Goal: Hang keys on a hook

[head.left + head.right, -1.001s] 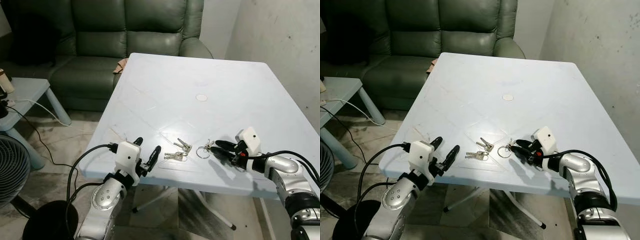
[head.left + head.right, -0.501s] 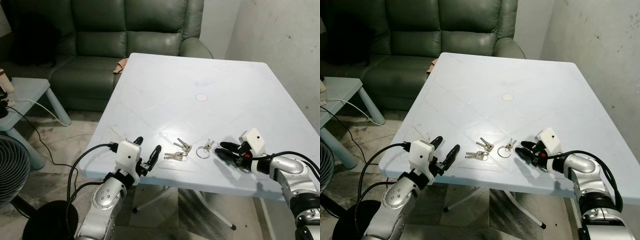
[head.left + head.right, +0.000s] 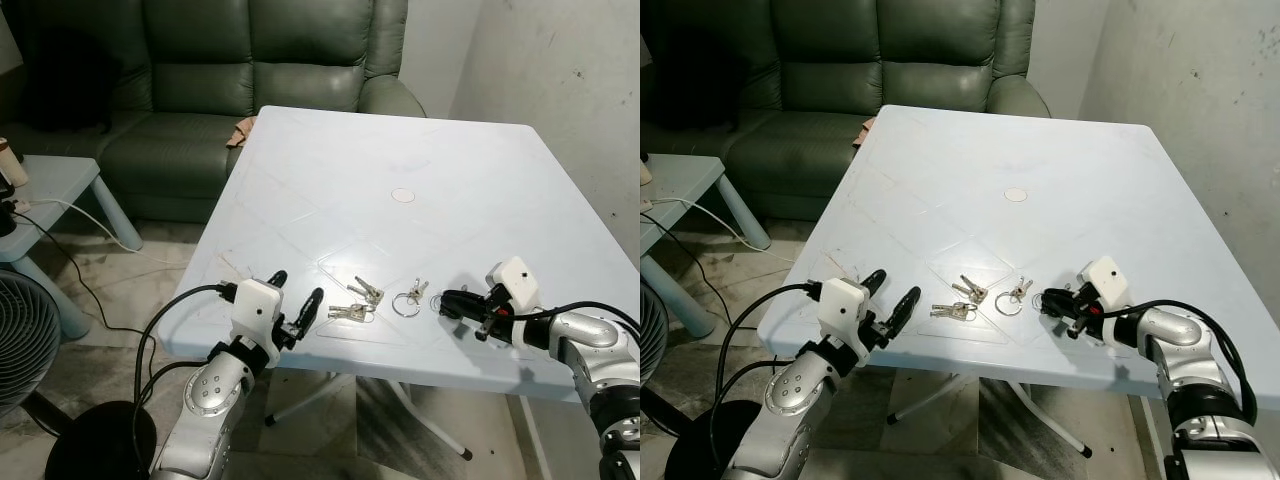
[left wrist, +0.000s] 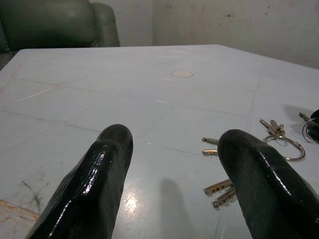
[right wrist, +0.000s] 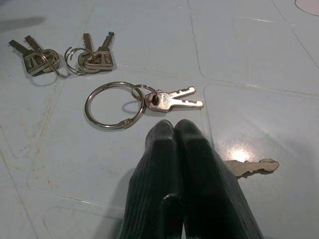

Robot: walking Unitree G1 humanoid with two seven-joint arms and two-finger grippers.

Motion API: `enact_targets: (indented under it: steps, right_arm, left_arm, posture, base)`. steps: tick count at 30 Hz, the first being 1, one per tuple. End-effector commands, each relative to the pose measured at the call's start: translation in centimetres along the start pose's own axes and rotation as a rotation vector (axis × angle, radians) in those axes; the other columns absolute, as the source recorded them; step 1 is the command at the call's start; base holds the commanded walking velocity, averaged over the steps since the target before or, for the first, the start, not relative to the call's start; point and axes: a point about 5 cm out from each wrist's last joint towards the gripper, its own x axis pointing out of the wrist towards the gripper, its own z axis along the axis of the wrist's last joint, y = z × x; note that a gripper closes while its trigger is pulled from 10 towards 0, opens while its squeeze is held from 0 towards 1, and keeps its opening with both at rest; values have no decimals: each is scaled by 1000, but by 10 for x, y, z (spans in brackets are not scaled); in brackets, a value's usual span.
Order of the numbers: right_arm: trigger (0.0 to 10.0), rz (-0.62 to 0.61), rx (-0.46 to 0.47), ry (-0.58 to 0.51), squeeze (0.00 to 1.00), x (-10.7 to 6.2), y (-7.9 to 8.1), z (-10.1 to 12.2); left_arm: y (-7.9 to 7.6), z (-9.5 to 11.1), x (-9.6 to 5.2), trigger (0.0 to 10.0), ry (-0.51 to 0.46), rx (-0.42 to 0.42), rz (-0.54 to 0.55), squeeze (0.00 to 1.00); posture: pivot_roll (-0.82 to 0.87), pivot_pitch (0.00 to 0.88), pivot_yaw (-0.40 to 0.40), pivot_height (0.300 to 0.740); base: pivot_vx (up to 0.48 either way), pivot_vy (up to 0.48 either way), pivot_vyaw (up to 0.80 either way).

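From the head views, the keys lie near the front edge of the pale blue worktop: 2 small bunches side by side, and to their right a large key ring with 2 keys on it. The right gripper rests low on the worktop just right of that ring, jaws together and holding a key with thin rings. The left gripper hovers at the front edge, just left of the bunches, jaws apart. A green sofa stands behind the worktop, a low side table and a fan to the left; no hook can be made out. In the left wrist view, the 2 black fingers stand apart, with the keys off to the right, partly behind the right finger. In the right wrist view, the closed fingertips point at the ring, just short of it, with a held key sticking out beside them. To grasp well, the right jaws likely need to stay shut on the key they hold while carrying it away.
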Motion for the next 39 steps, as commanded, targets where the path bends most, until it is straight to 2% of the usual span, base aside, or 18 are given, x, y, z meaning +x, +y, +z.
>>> enact_targets:
  steps: [1,5,6,7,9,10,15,17,19,23,24,26,28,30,31,32,35,39]
  right_arm:
    - [10000,17,-6,21,0,-2,0,-2]
    - [10000,24,-8,24,0,-2,0,-2]
    - [8275,29,-5,24,0,-2,0,-2]
    - [549,33,2,20,0,-3,0,-2]
    - [549,35,16,10,0,-3,0,-1]
    - [0,18,33,-31,0,-1,-1,3]
    - [0,-24,98,-156,0,7,-1,15]
    - [0,-62,143,-274,0,19,4,24]
    - [0,-84,164,-330,0,25,7,29]
    - [0,-146,268,-508,0,42,18,49]
    - [0,-146,268,-508,0,42,18,49]
    - [0,-271,328,-627,0,52,21,65]
    - [0,-300,378,-661,0,55,23,70]
    - [0,-318,358,-663,0,56,24,72]
    - [0,-375,333,-664,0,56,24,75]
    - [10000,-427,351,-682,0,55,23,78]
    - [10000,-519,323,-650,0,56,25,80]
    - [10000,-549,345,-651,0,56,27,81]
  left_arm:
    - [2,2,1,10000,1,15,-7,0]
    - [2,2,1,10000,1,15,-7,0]
    - [2,2,1,10000,0,15,-6,0]
    - [2,2,1,10000,0,16,-5,0]
    - [2,2,2,10000,0,17,-4,0]
    - [3,3,2,10000,-5,17,2,0]
    - [6,5,4,10000,-17,-8,39,0]
    - [13,10,8,10000,-37,-6,80,0]
    - [18,13,11,10000,-49,-14,110,0]
    - [41,23,14,10000,-83,-59,227,0]
    - [41,23,14,10000,-83,-59,227,0]
    - [64,33,13,10000,-108,-107,335,0]
    - [73,38,12,10000,-114,-97,362,0]
    - [76,40,11,10000,-116,-99,369,0]
    - [83,45,10,10000,-125,-86,386,0]
    - [90,51,8,10000,-146,-86,405,0]
    - [104,62,0,10000,-169,-60,456,0]
    - [107,62,-2,10000,-167,-69,466,0]
  posture:
    - [-103,0,-12,724]
    - [-103,0,-12,724]
    - [-103,0,-13,724]
    - [-103,0,-15,724]
    - [-103,0,-15,724]
    - [-103,0,-15,724]
    - [-101,0,-20,724]
    - [-98,0,-21,724]
    - [-96,0,-22,724]
    - [-91,0,-22,724]
    - [-91,0,-22,724]
    - [-92,0,-21,724]
    - [-93,0,-21,724]
    - [-92,0,-20,724]
    - [-92,0,-21,724]
    - [-94,0,-19,724]
    - [-99,0,-19,724]
    - [-101,0,-20,724]
  base:
    - [0,0,0]
    - [0,0,0]
    - [0,0,0]
    - [0,0,0]
    - [0,0,0]
    - [0,0,0]
    - [0,0,0]
    - [0,0,0]
    - [0,0,0]
    - [0,0,0]
    - [0,0,0]
    - [0,0,0]
    - [0,0,0]
    - [0,0,0]
    - [0,0,0]
    - [0,0,0]
    - [0,0,0]
    - [0,0,0]
